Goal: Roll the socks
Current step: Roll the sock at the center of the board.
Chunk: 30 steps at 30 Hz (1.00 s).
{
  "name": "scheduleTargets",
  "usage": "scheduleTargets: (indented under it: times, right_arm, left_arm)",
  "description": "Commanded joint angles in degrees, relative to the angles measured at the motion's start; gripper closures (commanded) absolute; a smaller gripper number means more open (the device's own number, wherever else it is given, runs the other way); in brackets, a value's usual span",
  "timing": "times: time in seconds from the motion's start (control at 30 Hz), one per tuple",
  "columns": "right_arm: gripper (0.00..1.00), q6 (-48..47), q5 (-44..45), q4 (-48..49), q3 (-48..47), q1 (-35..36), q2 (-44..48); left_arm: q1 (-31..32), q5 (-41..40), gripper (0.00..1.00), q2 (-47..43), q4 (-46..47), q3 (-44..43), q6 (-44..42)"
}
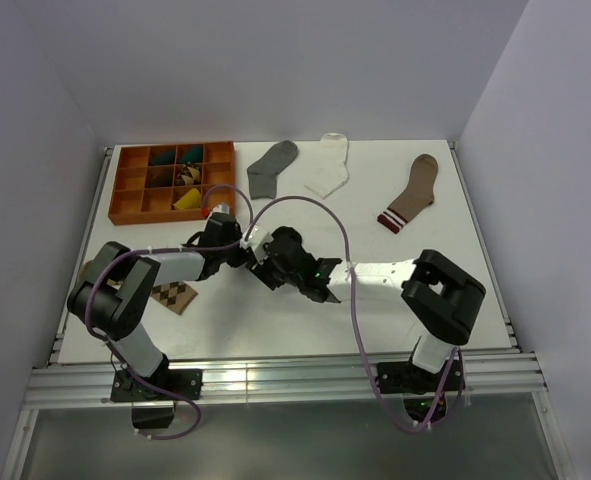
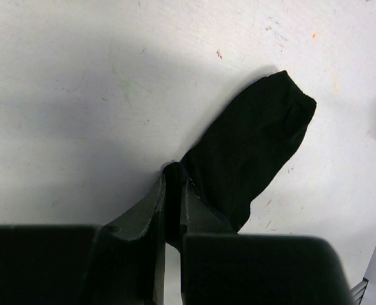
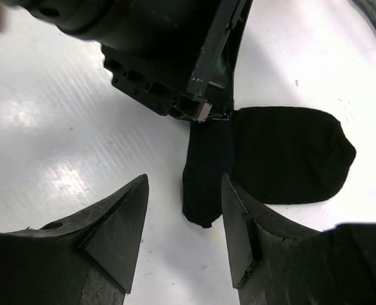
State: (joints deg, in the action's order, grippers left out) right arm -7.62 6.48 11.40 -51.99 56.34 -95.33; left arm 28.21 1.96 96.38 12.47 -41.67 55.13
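- The left pincer [image 2: 173, 176] is clamped together on a pinched fold of the plain black fabric sock [image 2: 251, 149], low centre in its wrist view. The grip looks meant to anchor that end so a roll can start.
- The right pincer [image 3: 184, 184] stands apart and holds nothing. Its tips straddle the narrow folded strip of the black sock at the bottom of its own view, likely poised to take that end.
- The rest of the black sock lies flat on the white tabletop [image 2: 67, 76], reaching toward the upper right. From above both arms hide it, so how far it is rolled is hard to judge.
- At top centre of the overhead view, the plain grey fabric sock [image 1: 273, 165] and the plain white fabric sock [image 1: 330, 165] lie flat, near each other and unrolled.
- The orange compartmented tray [image 1: 145, 216] sits at upper left, perhaps for finished rolls.
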Motion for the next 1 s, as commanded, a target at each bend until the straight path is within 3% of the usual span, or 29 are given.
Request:
scheduleTargets:
  times: [0.0, 0.73, 0.77, 0.87, 0.9, 0.97]
  right_arm:
    - [0.43, -3.63, 7.05, 3.54, -1.62, 1.41, -2.83]
    - [0.49, -2.32, 11.36, 3.98, -1.54, 2.2, -14.18]
    - [0.51, -2.23, 11.1, 3.81, -1.45, 2.2, -14.27]
    - [0.69, -1.61, 9.35, 3.28, -1.01, 2.11, -14.1]
    - [0.81, -1.35, 8.73, 2.84, -1.1, 2.11, -13.92]
    - [0.92, -1.26, 6.72, 1.71, -1.36, 1.85, -13.13]
  left_arm:
    - [0.18, 1.12, 1.0, 1.71, -5.09, -0.17, -1.87]
    - [0.18, 2.79, 1.0, 1.88, -5.44, -1.04, -2.4]
    - [0.18, 2.96, 1.0, 1.88, -5.44, -1.04, -2.4]
    - [0.18, 3.49, 0.99, 1.53, -5.18, -0.96, -2.4]
    - [0.18, 3.49, 0.96, 1.1, -5.17, -0.96, -2.23]
    - [0.18, 3.49, 0.86, 0.57, -4.39, -0.52, -2.14]
